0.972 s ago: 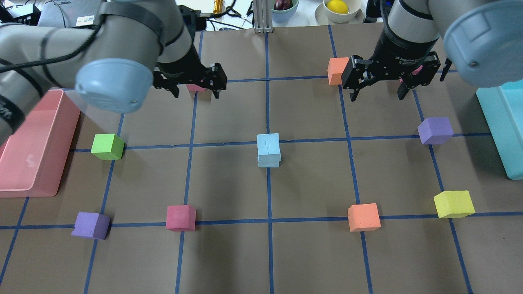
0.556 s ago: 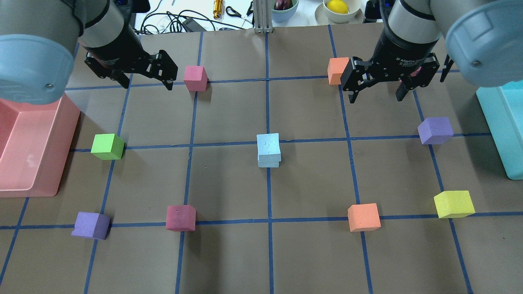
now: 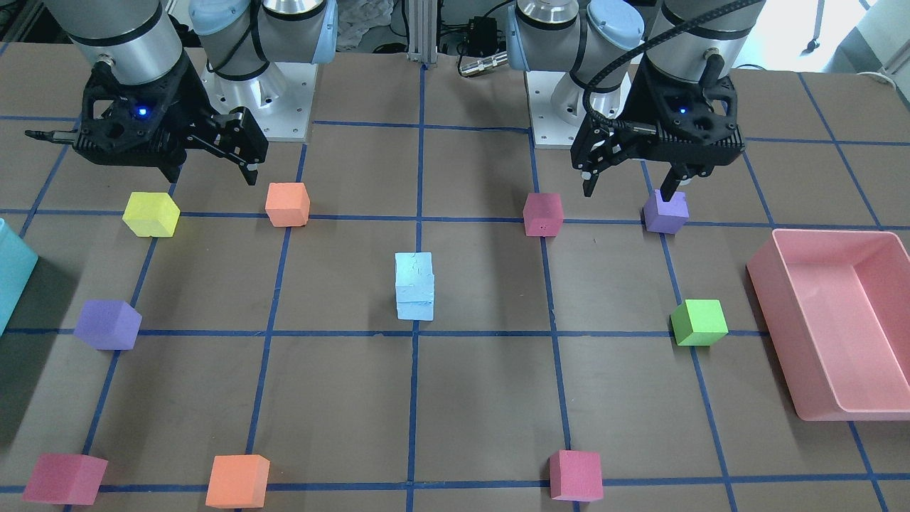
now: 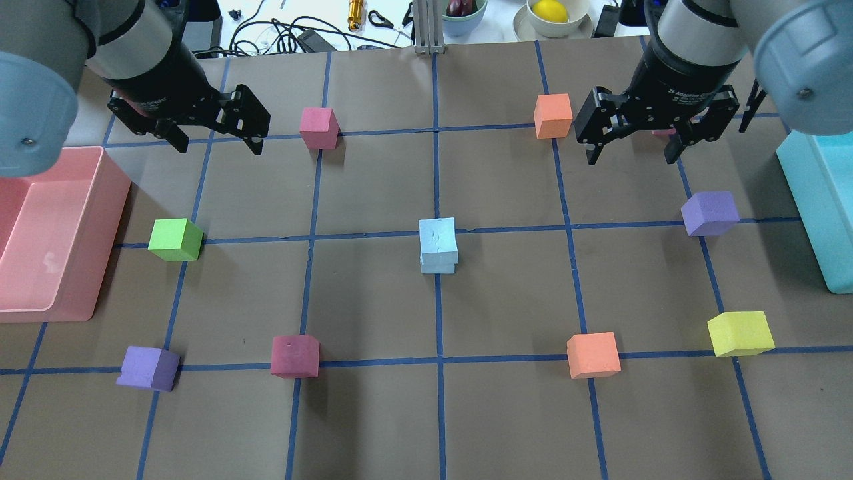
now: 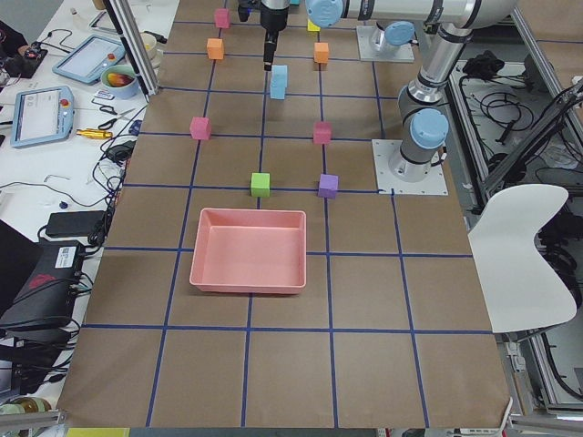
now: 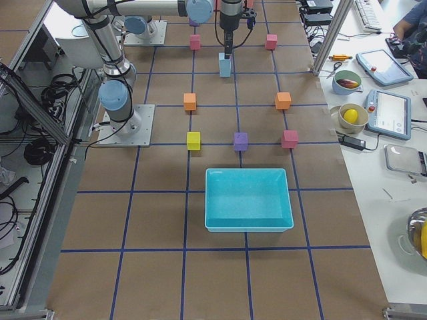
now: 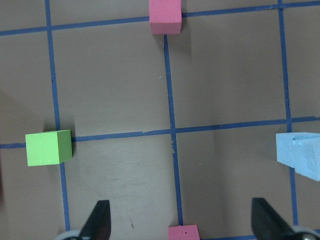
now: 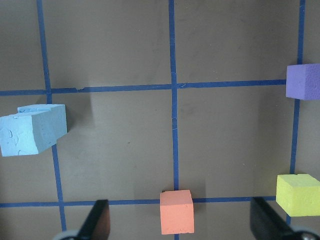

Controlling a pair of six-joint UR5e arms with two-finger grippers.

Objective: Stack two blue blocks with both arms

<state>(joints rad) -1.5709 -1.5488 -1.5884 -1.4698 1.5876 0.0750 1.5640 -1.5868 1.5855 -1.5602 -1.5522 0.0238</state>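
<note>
The two pale blue blocks [image 4: 438, 245] stand stacked at the table's centre, the upper one [image 3: 414, 270] slightly off-centre on the lower one [image 3: 415, 307]. The stack also shows at the right edge of the left wrist view [image 7: 300, 155] and at the left of the right wrist view [image 8: 32, 129]. My left gripper [image 4: 218, 143] is open and empty, high over the far left of the table. My right gripper [image 4: 630, 157] is open and empty, high over the far right. Both are well away from the stack.
A pink bin [image 4: 106, 220] sits at the left edge and a turquoise bin [image 4: 816, 213] at the right edge. Loose cubes ring the stack: green [image 4: 175, 239], pink [image 4: 318, 127], orange [image 4: 553, 115], purple [image 4: 710, 213], yellow [image 4: 740, 333], orange [image 4: 593, 355].
My left arm has swung back to the left, uncovering the far pink cube. My right gripper has shifted slightly right and farther away. The blue stack has not moved.
</note>
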